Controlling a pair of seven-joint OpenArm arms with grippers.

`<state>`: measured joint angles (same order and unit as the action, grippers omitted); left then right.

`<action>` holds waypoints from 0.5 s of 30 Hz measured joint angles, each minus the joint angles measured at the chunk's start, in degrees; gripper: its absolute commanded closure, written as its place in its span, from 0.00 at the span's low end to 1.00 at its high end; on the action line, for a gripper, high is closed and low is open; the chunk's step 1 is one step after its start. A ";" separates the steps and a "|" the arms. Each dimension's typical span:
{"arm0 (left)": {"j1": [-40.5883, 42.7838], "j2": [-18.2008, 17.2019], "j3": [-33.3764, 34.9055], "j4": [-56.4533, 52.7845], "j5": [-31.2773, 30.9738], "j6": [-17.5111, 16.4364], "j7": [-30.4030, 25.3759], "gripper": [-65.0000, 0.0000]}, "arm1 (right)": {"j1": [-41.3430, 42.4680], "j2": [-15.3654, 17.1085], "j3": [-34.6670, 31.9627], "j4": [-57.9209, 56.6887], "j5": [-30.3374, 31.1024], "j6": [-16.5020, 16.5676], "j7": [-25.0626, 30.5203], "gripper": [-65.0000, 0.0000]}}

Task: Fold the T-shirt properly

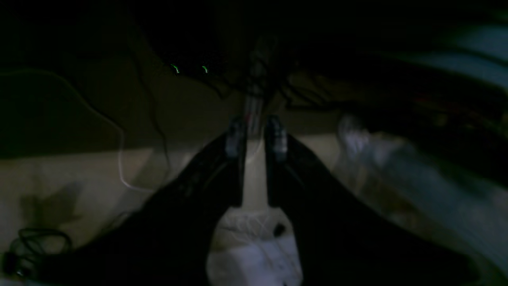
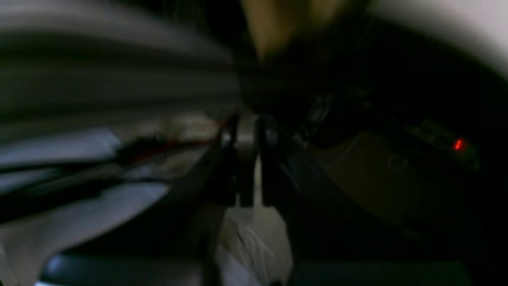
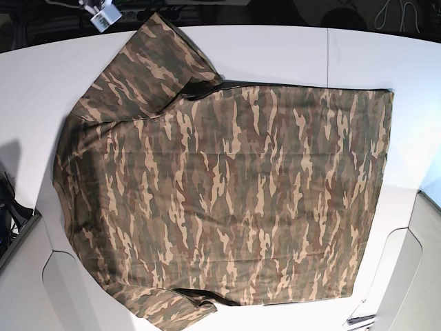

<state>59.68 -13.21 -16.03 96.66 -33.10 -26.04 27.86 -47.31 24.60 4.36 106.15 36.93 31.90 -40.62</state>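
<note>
The camouflage T-shirt (image 3: pixel 227 193) lies spread flat on the white table (image 3: pixel 289 55), collar end to the left, hem to the right, one sleeve at the top left and one at the bottom. Only the tip of the left gripper shows in the base view, at the top left. The left gripper (image 1: pixel 255 139) appears also in the dark, blurred left wrist view, its jaws close together with a thin slit and nothing between them. The right gripper (image 2: pixel 246 135) appears the same way in the right wrist view. No shirt shows in either wrist view.
The left gripper's tip is above the table's far left corner. A dark frame (image 3: pixel 14 221) stands at the left edge. A thin metal item (image 3: pixel 360 320) lies by the bottom right edge. Cables (image 1: pixel 123 159) lie on the pale surface.
</note>
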 measured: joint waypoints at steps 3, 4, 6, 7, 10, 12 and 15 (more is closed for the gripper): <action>1.70 0.02 -3.30 5.68 -1.95 -0.07 3.15 0.86 | -0.02 0.00 5.20 3.04 4.87 0.00 -0.81 0.96; 1.77 0.04 -4.48 7.34 -2.14 -0.13 4.48 0.85 | 0.00 0.00 7.06 3.82 6.40 0.00 -0.94 0.96; 1.73 0.02 -6.73 10.34 -2.99 -0.13 6.43 0.85 | 0.31 -0.04 10.62 5.09 9.09 0.04 -1.05 0.96; 1.73 0.02 -7.85 11.82 -3.45 -0.15 6.75 0.86 | 0.87 -0.28 12.46 5.29 9.14 0.07 -1.07 0.95; 1.55 0.02 -11.26 14.93 -3.69 -0.15 6.86 0.85 | 3.39 -0.63 16.52 5.09 8.63 0.09 -1.27 0.82; 0.92 0.02 -13.40 16.24 -3.74 -0.15 6.86 0.85 | 4.96 -0.63 18.10 5.07 7.65 -0.70 -1.09 0.68; -0.55 0.02 -16.04 17.18 -3.76 -0.15 6.86 0.85 | 6.10 -0.63 18.56 4.96 6.08 -3.89 -1.09 0.54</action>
<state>59.13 -13.19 -32.08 113.84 -36.86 -26.20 34.72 -41.21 23.97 22.92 111.11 43.00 28.01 -41.71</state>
